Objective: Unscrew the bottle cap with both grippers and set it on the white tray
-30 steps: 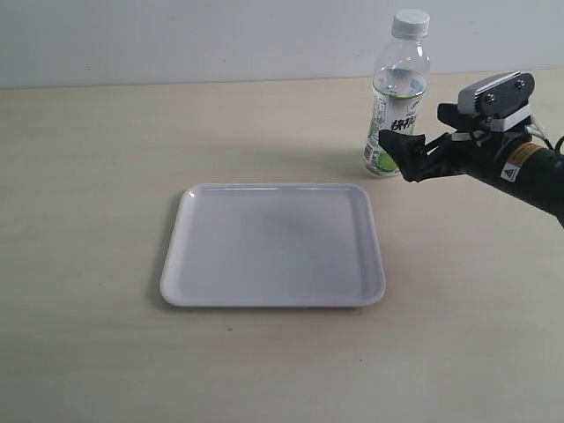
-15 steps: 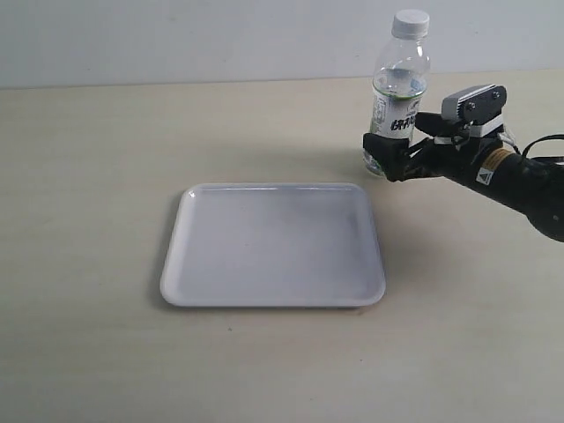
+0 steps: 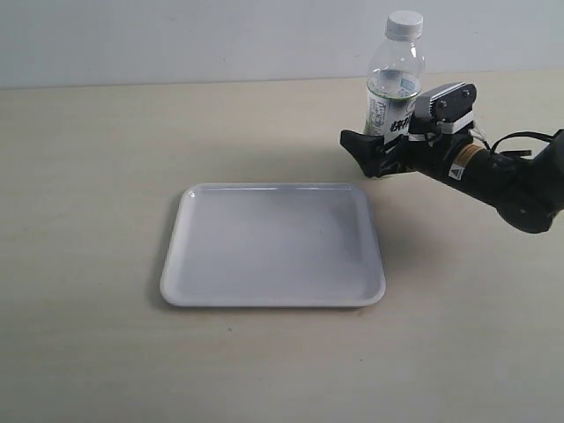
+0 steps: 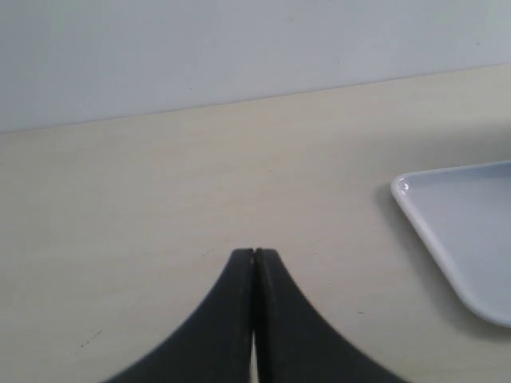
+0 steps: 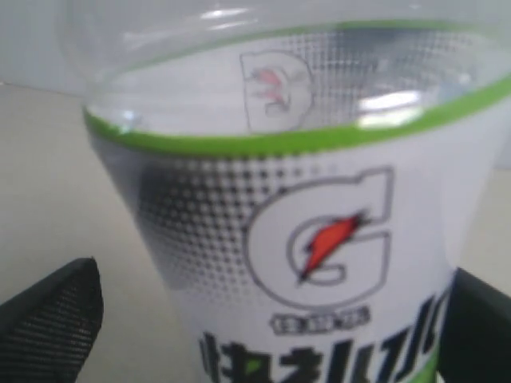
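Note:
The clear bottle [image 3: 393,88] stands upright on the table behind the white tray's [image 3: 273,247] far right corner, with its white cap [image 3: 404,24] screwed on. My right gripper [image 3: 374,150] reaches in from the right at the bottle's lower label, open, one finger on each side. In the right wrist view the label [image 5: 319,239] fills the picture between the two black fingers [image 5: 56,315], and a gap shows beside one of them. My left gripper [image 4: 255,254] is shut on nothing, well above bare table, with a tray corner [image 4: 463,231] nearby. It is out of the exterior view.
A pale wall [image 3: 176,35] rises behind the beige table [image 3: 106,150]. The right arm [image 3: 511,181], with its grey-white camera block [image 3: 445,101] and cables, lies across the table's right side.
My right gripper has slid left, bringing its fingers from beside the bottle to either side of it. The bottle has shifted slightly left.

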Motion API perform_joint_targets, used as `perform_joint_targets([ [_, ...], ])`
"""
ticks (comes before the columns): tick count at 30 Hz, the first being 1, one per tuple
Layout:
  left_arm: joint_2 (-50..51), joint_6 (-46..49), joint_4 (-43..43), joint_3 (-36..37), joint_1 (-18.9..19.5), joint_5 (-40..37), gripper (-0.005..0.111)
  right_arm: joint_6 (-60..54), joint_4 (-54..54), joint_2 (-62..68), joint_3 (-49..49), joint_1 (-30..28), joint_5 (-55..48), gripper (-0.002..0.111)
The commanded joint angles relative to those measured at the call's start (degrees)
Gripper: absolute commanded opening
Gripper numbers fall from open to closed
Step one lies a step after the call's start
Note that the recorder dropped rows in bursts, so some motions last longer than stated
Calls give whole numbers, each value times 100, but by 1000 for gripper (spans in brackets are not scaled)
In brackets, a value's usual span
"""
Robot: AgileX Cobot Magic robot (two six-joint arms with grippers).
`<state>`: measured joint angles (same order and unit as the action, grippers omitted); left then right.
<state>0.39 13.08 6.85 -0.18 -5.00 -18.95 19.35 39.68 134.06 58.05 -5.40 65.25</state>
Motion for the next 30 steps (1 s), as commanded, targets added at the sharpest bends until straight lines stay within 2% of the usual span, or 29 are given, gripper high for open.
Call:
perform_joint_targets([
  [1,-39,21,40,18,-26,26,0,-93,-74,-9,21,12,-19,100],
  [4,-39,21,40,18,-26,26,0,-121,-74,-9,21,12,-19,93],
  [7,-39,21,40,18,-26,26,0,-121,-158,-9,21,12,-19,75],
  [8,-39,21,40,18,-26,26,0,-121,-224,-9,21,12,-19,62],
  [10,-39,21,40,18,-26,26,0,-121,-224,-9,21,12,-19,47],
  [13,-39,21,40,18,-26,26,0,-193,-194,-9,21,12,-7,15],
  [15,-39,21,40,18,-26,26,0,-204,-109,-9,21,12,-7,0],
  [22,-39,21,40,18,-26,26,0,-847,930,-404,21,12,6,0],
  [26,-39,21,40,18,-26,26,0,-894,1318,-780,10,12,-708,0],
  [30,-39,195,-69,18,-26,185,0,-877,1748,-959,10,12,-842,0],
])
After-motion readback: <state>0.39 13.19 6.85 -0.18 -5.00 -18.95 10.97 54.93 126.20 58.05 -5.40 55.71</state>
